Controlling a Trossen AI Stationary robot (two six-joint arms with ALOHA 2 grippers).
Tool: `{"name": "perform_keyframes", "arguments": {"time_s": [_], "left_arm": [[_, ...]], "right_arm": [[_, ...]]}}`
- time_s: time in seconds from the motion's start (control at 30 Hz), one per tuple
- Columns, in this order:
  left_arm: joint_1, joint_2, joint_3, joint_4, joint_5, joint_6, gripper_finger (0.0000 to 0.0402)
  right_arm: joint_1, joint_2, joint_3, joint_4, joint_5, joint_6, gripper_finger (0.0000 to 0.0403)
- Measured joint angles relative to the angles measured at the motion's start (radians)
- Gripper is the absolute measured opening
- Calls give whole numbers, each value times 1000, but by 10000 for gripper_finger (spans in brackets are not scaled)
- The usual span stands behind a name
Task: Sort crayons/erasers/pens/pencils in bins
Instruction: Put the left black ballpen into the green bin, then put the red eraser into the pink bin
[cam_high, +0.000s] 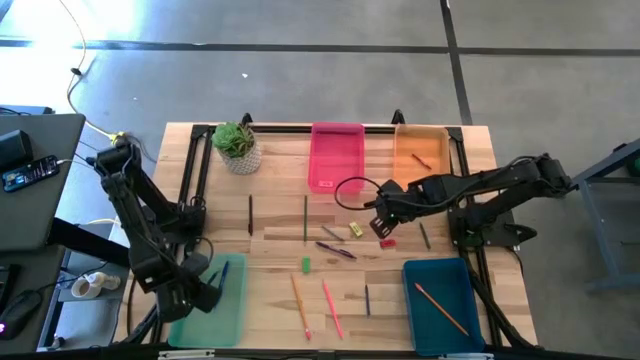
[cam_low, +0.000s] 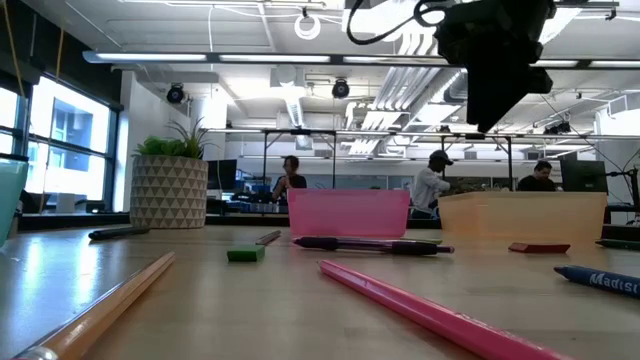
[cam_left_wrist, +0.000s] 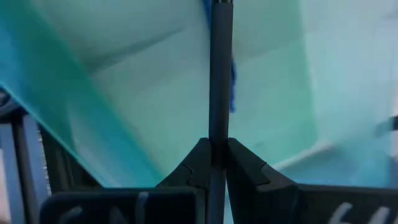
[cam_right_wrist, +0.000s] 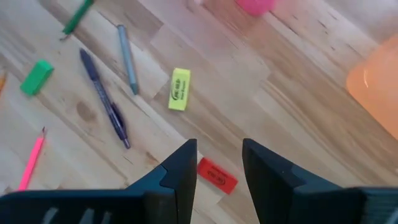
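Pink pencil (cam_low: 420, 312) nearest in low view; left tool (cam_left_wrist: 217, 163) clamps a dark pen (cam_left_wrist: 220, 74) over green bin (cam_left_wrist: 149, 81). Right tool (cam_right_wrist: 219, 163) apart above red eraser (cam_right_wrist: 217, 175).

High view: angled down over table (cam_high: 270, 215). Low view: table-level, facing room. You see pink bin (cam_high: 336, 156) in both.
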Motion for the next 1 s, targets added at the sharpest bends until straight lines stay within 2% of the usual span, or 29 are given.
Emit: {"name": "perform_keyframes", "arguments": {"time_s": [0.13, 0.27, 0.83, 0.9, 1.0], "left_arm": [[0, 33, 0, -2, 2, 0, 23], [0, 55, 0, -2, 0, -9, 38], [18, 36, 0, 3, -9, -1, 124], [29, 12, 0, 3, -41, 27, 126], [46, -40, 0, 5, -148, 61, 123]], "right_arm": [[0, 0, 0, 105, -26, -108, 121], [0, 0, 0, 210, -29, -140, 121], [2, 3, 0, 413, -32, -321, 121], [2, 3, 0, 411, -33, -320, 121], [2, 3, 0, 412, -33, -322, 121]]}}
